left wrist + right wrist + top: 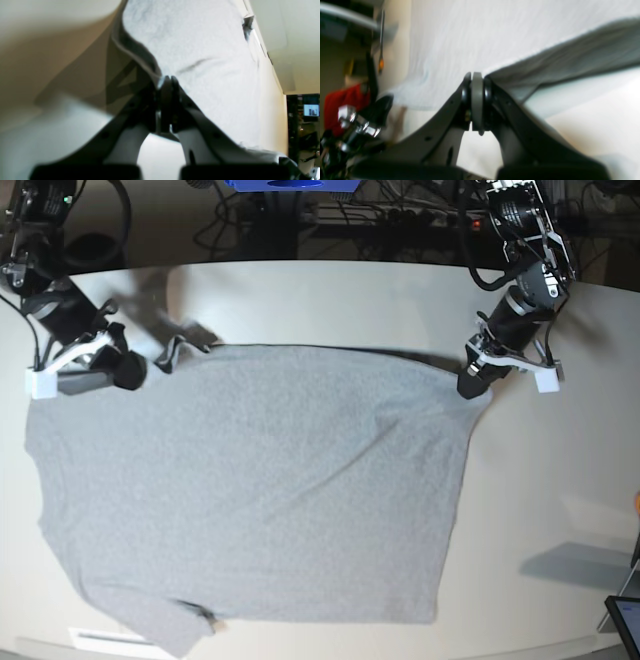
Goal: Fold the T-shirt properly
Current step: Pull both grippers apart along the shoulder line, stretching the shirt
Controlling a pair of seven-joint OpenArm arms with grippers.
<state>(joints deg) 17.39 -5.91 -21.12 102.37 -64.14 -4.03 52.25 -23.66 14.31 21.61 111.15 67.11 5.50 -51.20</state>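
Grey cloth is pinched flat between both pairs of my jaws. My left jaws (167, 82) are pressed together on a hemmed edge of the T-shirt (250, 480), the dark rolled seam running up and away from the tips in the left wrist view. My right jaws (477, 82) are likewise closed tight on a folded band of the same fabric, which stretches off to the right of the tips in the right wrist view.

Seen from the base view, my left jaws (472, 383) hold the far right corner of the garment and my right jaws (127, 372) hold the far left corner, with a small bunch of cloth raised just beside them. Between the two grips the far edge runs nearly straight.

One T-shirt only lies here, spread plain side up across the middle of the pale bench (560, 480), its body reaching to the near edge. The right side falls in a fairly straight line; the left side bulges outward. At the near left a flap of fabric, probably a sleeve, is turned over on itself. Two arms, one garment, one bench. Cables lie beyond the far edge of the bench.
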